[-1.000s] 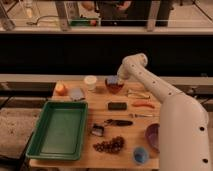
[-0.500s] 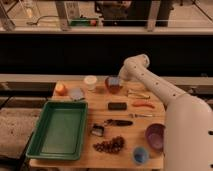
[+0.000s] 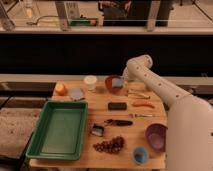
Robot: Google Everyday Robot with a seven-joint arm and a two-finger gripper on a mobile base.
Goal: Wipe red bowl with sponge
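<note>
The red bowl [image 3: 113,84] stands at the back of the wooden table, right of the white cup. The light-blue sponge [image 3: 118,84] hangs over the bowl's right side. My gripper [image 3: 123,82] reaches down from the white arm at the bowl's right rim and is shut on the sponge, holding it above the bowl. The arm's wrist hides most of the gripper.
A white cup [image 3: 90,82], an orange fruit [image 3: 60,89] and a grey-blue piece [image 3: 76,93] lie at the back left. A black block [image 3: 117,106] is mid-table. A green tray [image 3: 57,129] fills the left. A purple bowl [image 3: 156,136], a blue cup [image 3: 140,154] and a dark cluster [image 3: 110,145] are at the front.
The gripper and sponge have shifted slightly above the red bowl. Everything else on the table has stayed put.
</note>
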